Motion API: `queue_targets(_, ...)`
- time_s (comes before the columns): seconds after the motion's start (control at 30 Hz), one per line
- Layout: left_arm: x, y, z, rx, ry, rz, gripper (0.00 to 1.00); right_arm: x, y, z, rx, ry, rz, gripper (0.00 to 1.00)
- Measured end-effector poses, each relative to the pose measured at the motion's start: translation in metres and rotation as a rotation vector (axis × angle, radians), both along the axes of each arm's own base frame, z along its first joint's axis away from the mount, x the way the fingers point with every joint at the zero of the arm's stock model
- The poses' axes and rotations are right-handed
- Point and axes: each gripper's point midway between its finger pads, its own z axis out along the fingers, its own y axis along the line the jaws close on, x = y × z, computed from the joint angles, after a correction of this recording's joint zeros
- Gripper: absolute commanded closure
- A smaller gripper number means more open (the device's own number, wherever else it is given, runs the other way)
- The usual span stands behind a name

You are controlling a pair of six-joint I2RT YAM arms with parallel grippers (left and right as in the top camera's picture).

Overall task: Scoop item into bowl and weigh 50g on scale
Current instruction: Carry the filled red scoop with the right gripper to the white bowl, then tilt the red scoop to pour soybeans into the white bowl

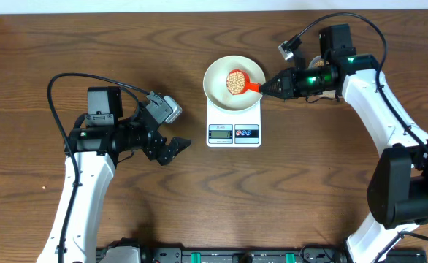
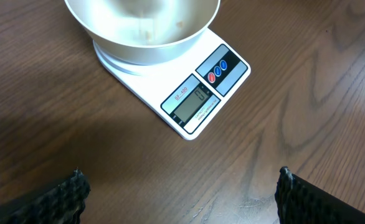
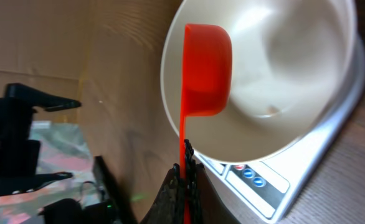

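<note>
Nearest, on the near left of the table (image 1: 126,212), the left gripper (image 1: 174,150) hangs empty with its jaws spread wide. It points right toward the scale (image 1: 234,124) and stands well apart from it. Its arm rises from the near edge and bends at the elbow, so the wrist slants downward well above the wood.

Beyond it, at mid-table, the scale sits with its display (image 1: 220,132) facing the near edge; the reading is 0. The white bowl (image 1: 218,91) rests on the scale's far part and covers most of the platform.

Inside the bowl's rim hovers a red scoop (image 1: 252,87), its cup turned upward and heaped with beans (image 1: 237,81). The right wrist view shows one or two beans on the bowl's floor and otherwise bare white. The right gripper (image 1: 266,88) is clamped tight on the end of the scoop's handle, just right of the bowl.

The handle's long axis runs right to left, from the fingers to the cup, so the load lies directly left of the gripper and over the bowl's middle. The right arm is plainly the working one. It comes up from the near right, and its wrist turns left toward the bowl. Tipping would likely call for a roll about that handle axis, done gently so the weight creeps up.
</note>
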Motion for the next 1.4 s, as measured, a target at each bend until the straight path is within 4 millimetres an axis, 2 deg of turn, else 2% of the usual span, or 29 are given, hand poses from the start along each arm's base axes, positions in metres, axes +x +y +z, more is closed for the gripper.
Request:
queue_targets(0.37, 0.000, 0.000, 0.000, 0.000, 0.000, 0.000, 0.02, 0.002, 0.000, -0.018, -0.149, -0.095, 0.036, 0.99)
queue_targets(0.57, 0.000, 0.000, 0.000, 0.000, 0.000, 0.000, 0.02, 0.010, 0.003, -0.022, -0.218, -0.184, 0.057, 0.99)
queue_targets(0.83, 0.000, 0.000, 0.000, 0.000, 0.000, 0.000, 0.02, 0.028, 0.003, -0.016, -0.242, -0.304, 0.052, 0.99)
queue_targets(1.07, 0.000, 0.000, 0.000, 0.000, 0.000, 0.000, 0.02, 0.035, -0.001, -0.015, -0.311, -0.379, 0.063, 0.99)
queue_targets(1.4, 0.000, 0.000, 0.000, 0.000, 0.000, 0.000, 0.02, 0.028, 0.010, 0.014, -0.472, -0.597, 0.145, 0.99)
